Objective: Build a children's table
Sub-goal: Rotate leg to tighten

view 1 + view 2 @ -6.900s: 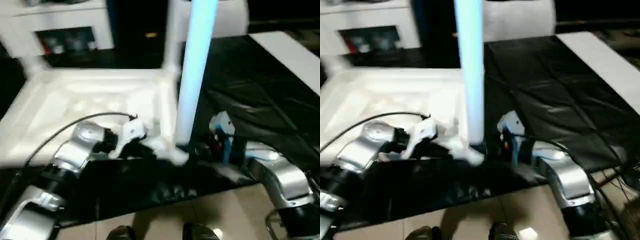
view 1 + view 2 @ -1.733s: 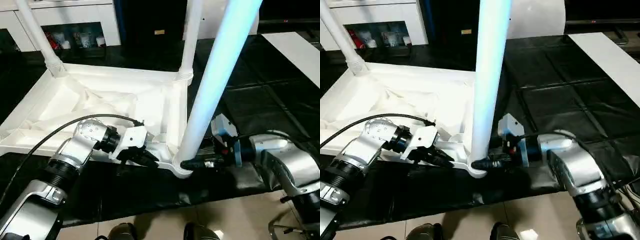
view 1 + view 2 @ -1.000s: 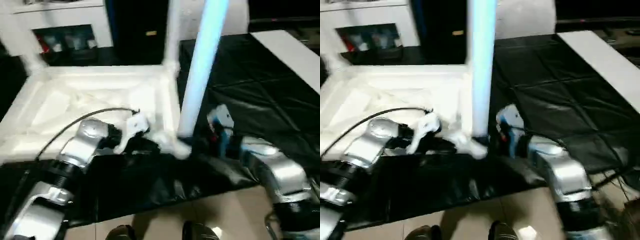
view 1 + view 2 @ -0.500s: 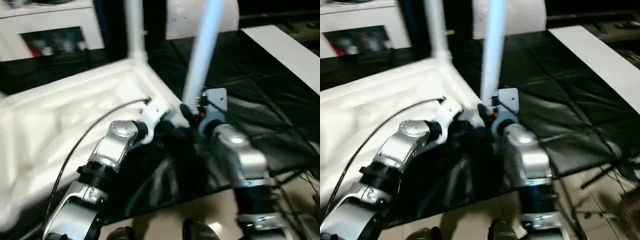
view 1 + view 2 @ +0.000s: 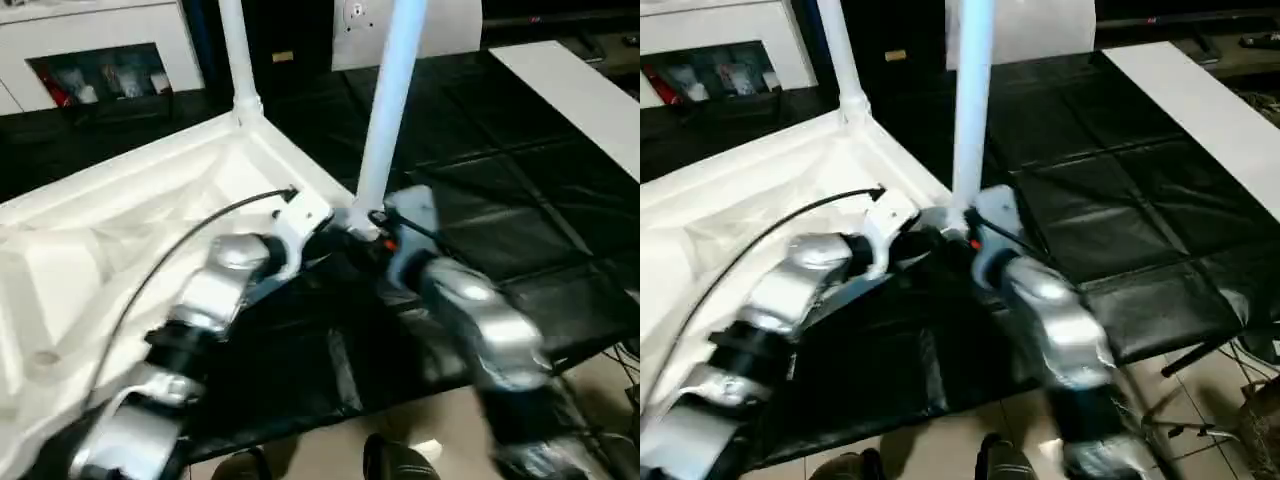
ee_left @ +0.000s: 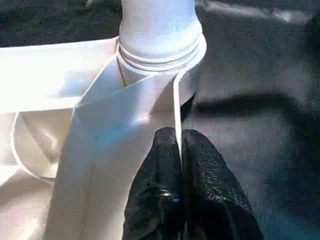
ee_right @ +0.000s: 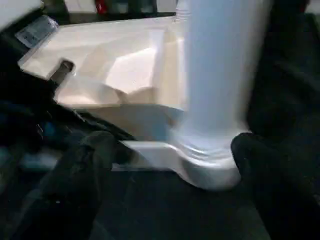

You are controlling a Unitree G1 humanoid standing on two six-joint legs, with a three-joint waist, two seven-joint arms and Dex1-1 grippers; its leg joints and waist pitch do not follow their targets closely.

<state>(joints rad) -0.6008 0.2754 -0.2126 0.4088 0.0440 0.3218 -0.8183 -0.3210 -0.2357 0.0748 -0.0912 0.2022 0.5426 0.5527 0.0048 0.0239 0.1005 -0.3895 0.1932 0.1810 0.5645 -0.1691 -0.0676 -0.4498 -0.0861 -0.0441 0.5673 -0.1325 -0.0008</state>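
Left gripper [image 6: 179,145] fingers pinched together; right gripper [image 7: 165,160] fingers spread wide.

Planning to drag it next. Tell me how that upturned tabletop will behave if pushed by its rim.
The tabletop is probably light and stiff, given its thin ribbed plastic. It may slide easily on the black sheet. Its upright legs could make it top-heavy and wobbly.
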